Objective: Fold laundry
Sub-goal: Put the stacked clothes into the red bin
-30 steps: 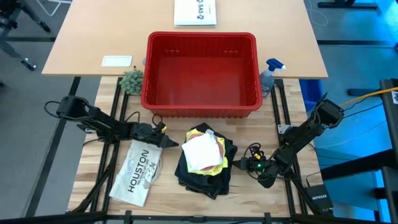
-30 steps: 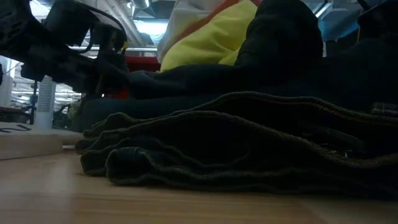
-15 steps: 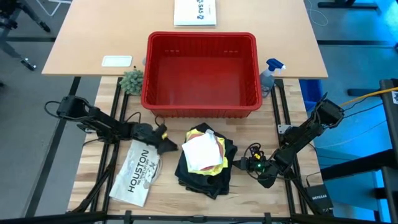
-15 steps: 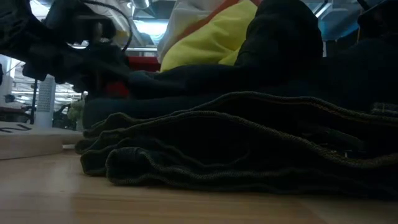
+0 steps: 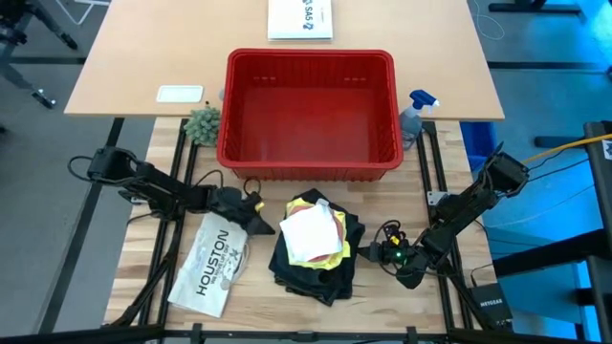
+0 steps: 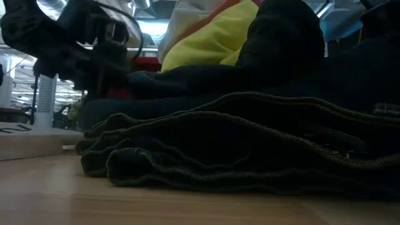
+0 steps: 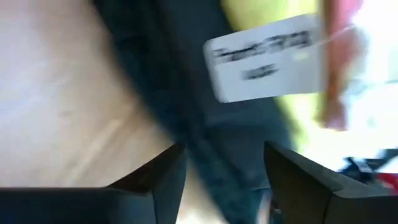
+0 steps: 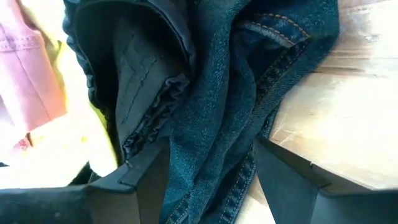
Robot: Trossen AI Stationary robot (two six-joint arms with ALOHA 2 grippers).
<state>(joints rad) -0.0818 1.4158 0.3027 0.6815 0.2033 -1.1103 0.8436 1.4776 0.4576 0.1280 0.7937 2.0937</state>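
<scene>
Lying heaped on the wooden surface point(image 5: 382, 306) just in front of the red basket point(image 5: 311, 110), the dark trousers point(image 5: 316, 263) are carrying the yellow T-shirt point(image 5: 330, 250), a pink cloth point(image 5: 338, 227) and a white cloth point(image 5: 308, 232) on top of them. Reaching in from the pile's left side, the left claw point(image 5: 256, 216) is sitting just beside the trousers' edge with its fingers spread apart and gripping nothing; its wrist view is showing the dark fabric and a white tag point(image 7: 264, 57) between those parted fingers. On the opposite side, the right claw point(image 5: 378, 251) is resting low against the trousers' right edge, also gaping open with nothing between its fingers, and its wrist view is showing folded denim right ahead. A flat white item printed "HOUSTON" point(image 5: 210, 265) is lying on the surface to the left of the pile, under the left arm. A spray bottle point(image 5: 414, 115) is standing by the basket's right side, and a small green plant point(image 5: 203, 122) is standing by its left side.
</scene>
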